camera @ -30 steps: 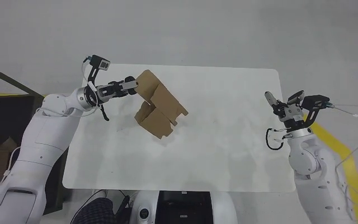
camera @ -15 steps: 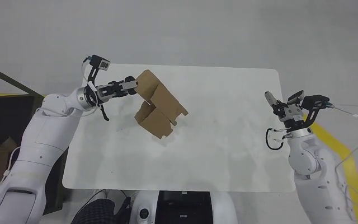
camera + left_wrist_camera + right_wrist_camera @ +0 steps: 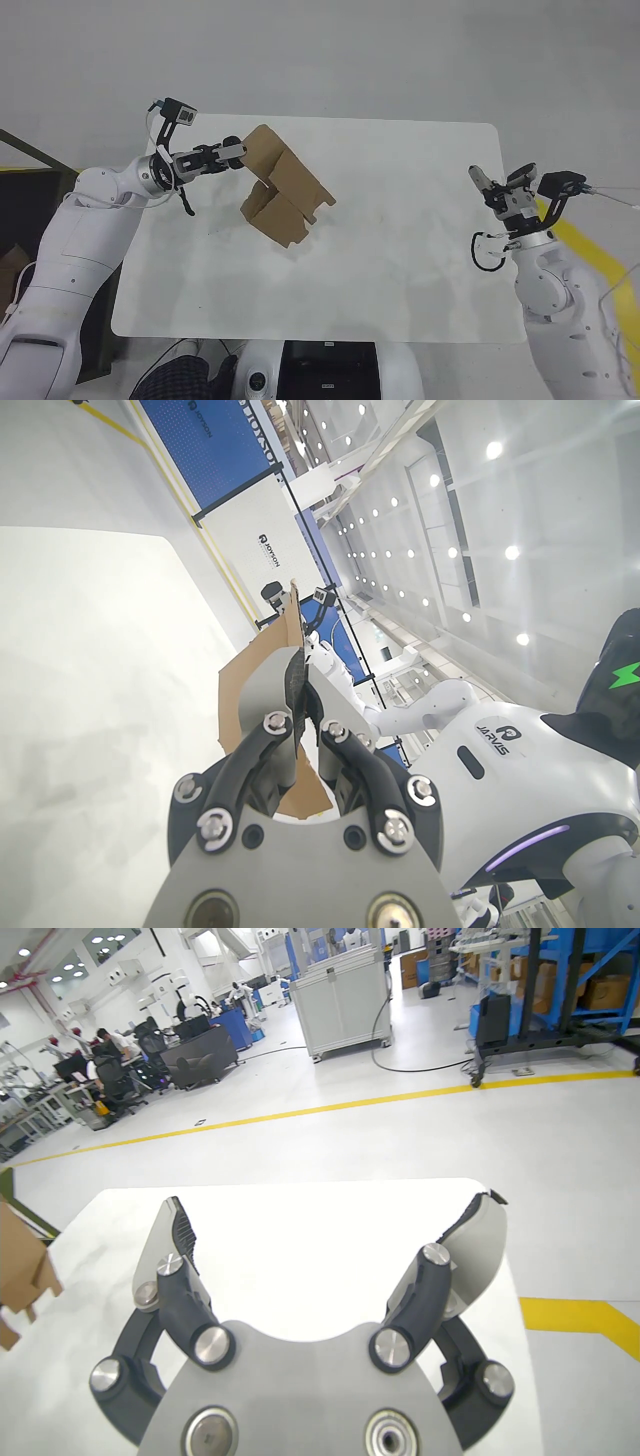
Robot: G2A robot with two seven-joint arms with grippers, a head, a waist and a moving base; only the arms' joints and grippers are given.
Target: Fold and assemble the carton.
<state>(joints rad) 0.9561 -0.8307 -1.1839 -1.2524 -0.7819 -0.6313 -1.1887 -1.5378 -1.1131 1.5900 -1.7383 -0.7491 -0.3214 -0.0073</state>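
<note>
A brown cardboard carton (image 3: 285,195), partly unfolded with flaps hanging, is held tilted above the left half of the white table (image 3: 400,280). My left gripper (image 3: 236,153) is shut on the carton's upper left edge; in the left wrist view the carton (image 3: 240,695) panel passes edge-on between the closed fingers of my left gripper (image 3: 300,685). My right gripper (image 3: 494,182) hovers at the table's right edge, open and holding nothing. In the right wrist view my right gripper (image 3: 330,1213) is spread wide over bare table, and a corner of the carton (image 3: 22,1268) shows far off.
The table (image 3: 300,1228) is bare between the carton and the right gripper. A yellow floor line (image 3: 590,250) runs past the table's right side. Dark equipment (image 3: 25,190) stands off the table's left edge.
The right gripper has shifted slightly to the left, toward the table. The left arm and the carton have kept still.
</note>
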